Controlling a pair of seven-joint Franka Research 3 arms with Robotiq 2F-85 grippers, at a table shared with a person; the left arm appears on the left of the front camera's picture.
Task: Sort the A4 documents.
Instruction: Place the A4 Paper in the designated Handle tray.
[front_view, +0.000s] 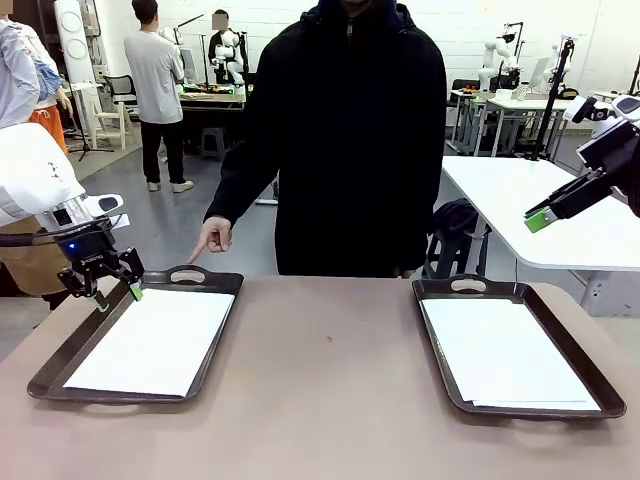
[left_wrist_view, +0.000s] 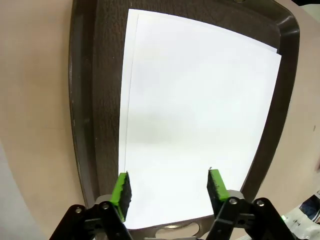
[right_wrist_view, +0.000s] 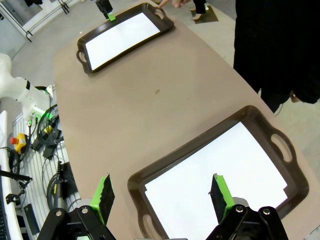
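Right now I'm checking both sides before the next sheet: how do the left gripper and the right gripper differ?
The left gripper hangs low over the far end of the left tray, right above its paper; the right gripper is raised well above the table, back from the right tray. The left points downward, the right slants sideways. Both are open and hold nothing.

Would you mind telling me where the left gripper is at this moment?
In the front view the left gripper hangs open at the table's left side, over the far corner of the left tray, just above the paper lying in it.
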